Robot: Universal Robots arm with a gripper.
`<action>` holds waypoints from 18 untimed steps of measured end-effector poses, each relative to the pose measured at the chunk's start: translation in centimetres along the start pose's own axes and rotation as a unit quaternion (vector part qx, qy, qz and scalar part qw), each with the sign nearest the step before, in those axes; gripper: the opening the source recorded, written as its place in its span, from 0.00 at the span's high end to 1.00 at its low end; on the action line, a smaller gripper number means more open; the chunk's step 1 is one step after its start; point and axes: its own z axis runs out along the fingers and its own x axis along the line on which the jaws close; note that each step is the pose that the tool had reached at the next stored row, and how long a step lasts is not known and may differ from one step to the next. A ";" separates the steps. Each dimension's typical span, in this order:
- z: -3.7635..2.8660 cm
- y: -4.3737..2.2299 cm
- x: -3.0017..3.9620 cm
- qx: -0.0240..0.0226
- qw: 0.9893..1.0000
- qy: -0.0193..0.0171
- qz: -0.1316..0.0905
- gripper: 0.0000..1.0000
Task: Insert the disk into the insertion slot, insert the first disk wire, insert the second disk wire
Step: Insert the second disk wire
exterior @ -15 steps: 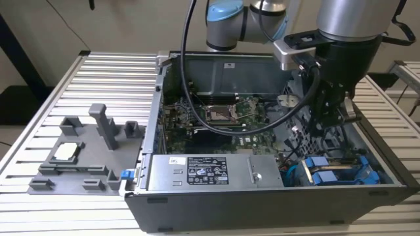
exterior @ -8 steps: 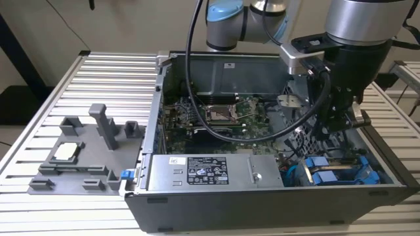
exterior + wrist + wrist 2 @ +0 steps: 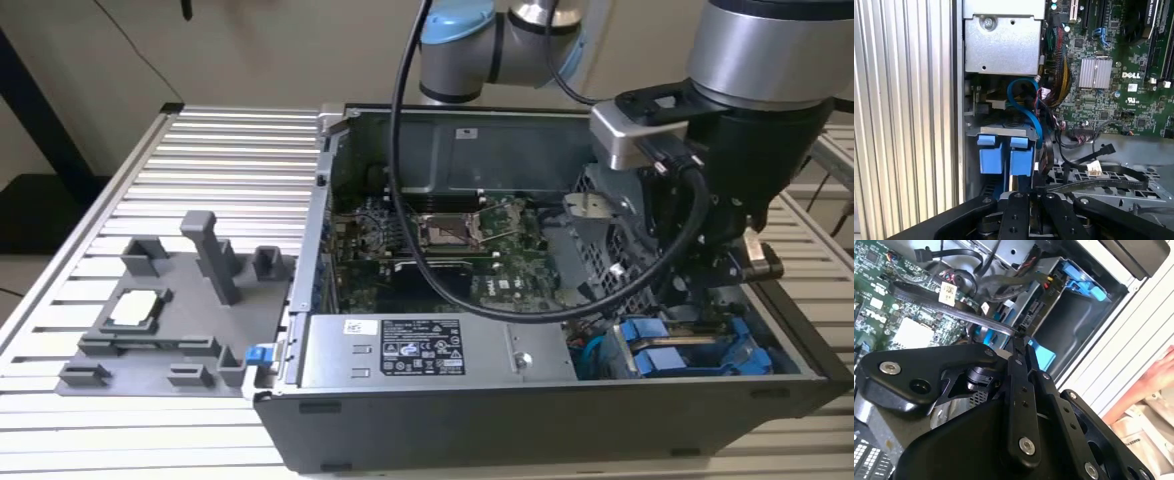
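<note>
End effector [image 3: 1021, 337] sat low inside the open case [image 3: 534, 420], at the corner on the exterior view's right, its fingers [image 3: 1019, 390] pressed together on a black cable [image 3: 974, 317] near the bay. Disk [image 3: 1004, 155], in its blue frame, was already seated in the slot [image 3: 971, 132], blue tabs facing out. Motherboard [image 3: 1114, 75] lay just beside the bay. Case stood on the ribbed desk [image 3: 227, 150], next to a grey fixture [image 3: 174, 310].
</note>
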 end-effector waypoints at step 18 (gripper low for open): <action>0.36 -0.44 1.95 0.002 0.996 -0.087 0.012 0.84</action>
